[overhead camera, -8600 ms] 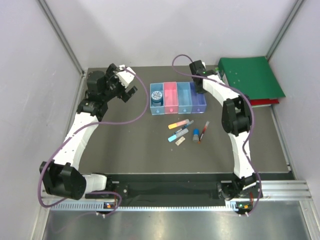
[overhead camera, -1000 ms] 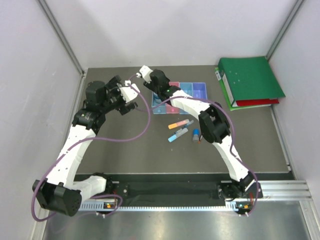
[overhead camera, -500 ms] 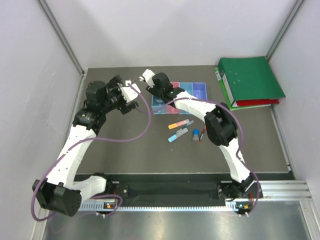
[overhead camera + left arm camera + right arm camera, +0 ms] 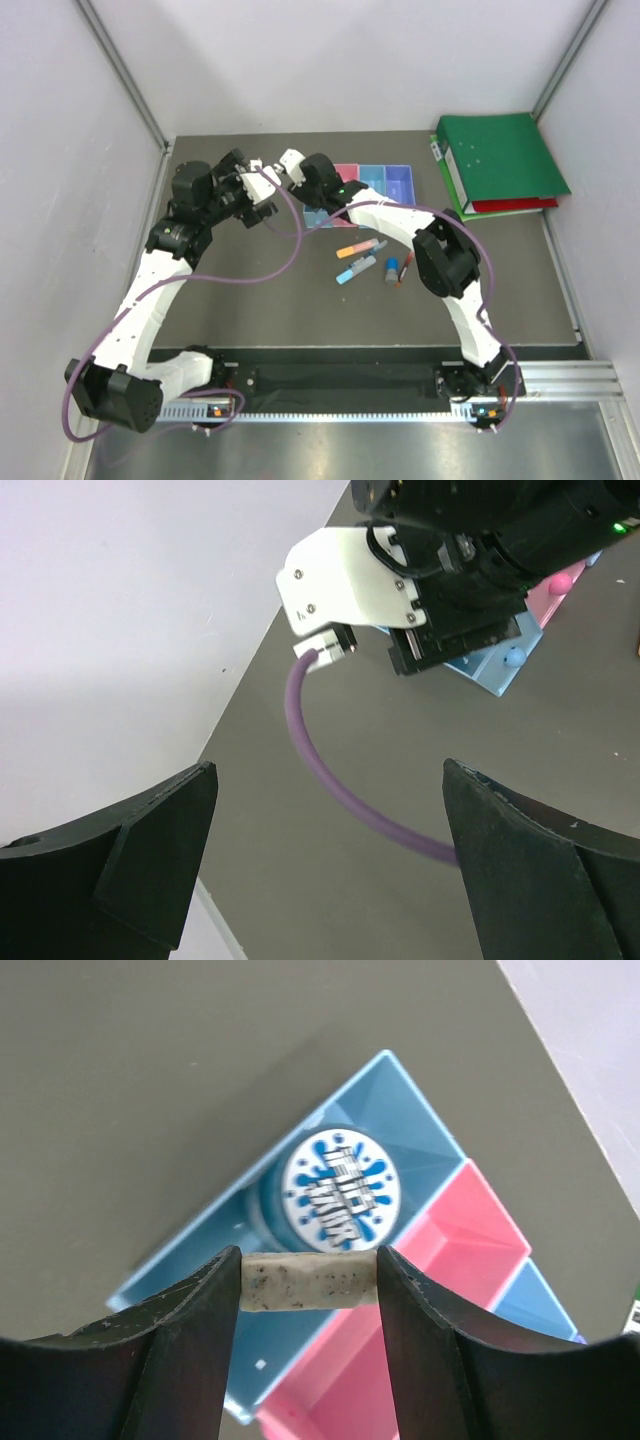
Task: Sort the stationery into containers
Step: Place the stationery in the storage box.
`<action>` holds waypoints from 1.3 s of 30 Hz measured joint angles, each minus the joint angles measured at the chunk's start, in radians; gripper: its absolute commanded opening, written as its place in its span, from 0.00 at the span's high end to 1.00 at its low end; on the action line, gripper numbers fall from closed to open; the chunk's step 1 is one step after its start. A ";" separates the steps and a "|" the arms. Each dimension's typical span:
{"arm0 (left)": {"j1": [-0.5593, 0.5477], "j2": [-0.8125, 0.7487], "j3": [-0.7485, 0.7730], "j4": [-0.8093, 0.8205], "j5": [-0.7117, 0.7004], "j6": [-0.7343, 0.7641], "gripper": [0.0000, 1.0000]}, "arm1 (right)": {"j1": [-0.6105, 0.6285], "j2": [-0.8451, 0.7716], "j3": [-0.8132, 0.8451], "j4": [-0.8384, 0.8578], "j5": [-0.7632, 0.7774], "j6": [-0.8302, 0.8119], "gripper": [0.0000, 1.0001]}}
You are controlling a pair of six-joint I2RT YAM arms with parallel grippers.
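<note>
My right gripper [image 4: 310, 1285] is shut on the tan eraser [image 4: 310, 1280], held crosswise between both fingers. It hangs over the blue bin [image 4: 180, 1270], where a round blue disc [image 4: 340, 1190] lies, with the pink bin [image 4: 460, 1230] alongside. In the top view the right gripper [image 4: 312, 195] covers most of the blue bin; the pink [image 4: 345, 172], light blue [image 4: 372, 175] and purple [image 4: 399, 180] bins show beside it. An orange highlighter [image 4: 357, 248], light-blue marker [image 4: 355, 270], blue cylinder [image 4: 392, 270] and red pen [image 4: 405, 265] lie on the table. My left gripper [image 4: 258, 205] is open and holds nothing.
Green binders [image 4: 500, 160] lie at the back right corner. The two wrists are close together at the bin row's left end; the right arm's purple cable [image 4: 330, 780] arcs in front of the left gripper [image 4: 328, 770]. Walls enclose the table's left, back and right.
The eraser, earlier lying on the table, is now in my right gripper. Over the last second that gripper has shifted slightly left over the blue bin. The left arm has barely moved.
</note>
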State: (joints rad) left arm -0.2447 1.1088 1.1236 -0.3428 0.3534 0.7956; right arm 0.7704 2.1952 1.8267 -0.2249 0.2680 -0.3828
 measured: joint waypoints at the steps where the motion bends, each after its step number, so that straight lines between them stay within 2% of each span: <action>1: 0.000 0.000 0.000 0.000 -0.001 0.000 0.01 | 0.005 0.000 -0.001 -0.007 -0.005 0.002 0.46; 13: 0.000 0.007 0.000 0.000 -0.003 0.002 0.01 | 0.036 -0.001 -0.021 -0.013 -0.034 0.021 0.44; 20: 0.000 0.007 0.000 0.000 -0.003 0.003 0.01 | 0.036 -0.001 -0.021 -0.015 -0.033 0.027 0.24; 32: 0.000 0.007 0.000 -0.001 0.005 0.003 0.01 | 0.036 -0.013 -0.021 -0.026 -0.005 0.027 0.15; 39: -0.012 0.106 0.114 -0.131 0.166 0.014 0.01 | 0.025 -0.174 -0.051 -0.192 -0.093 -0.035 0.09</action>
State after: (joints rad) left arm -0.2569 1.2144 1.2373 -0.4740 0.5198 0.8097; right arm 0.7956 2.0216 1.7756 -0.4168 0.1753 -0.4183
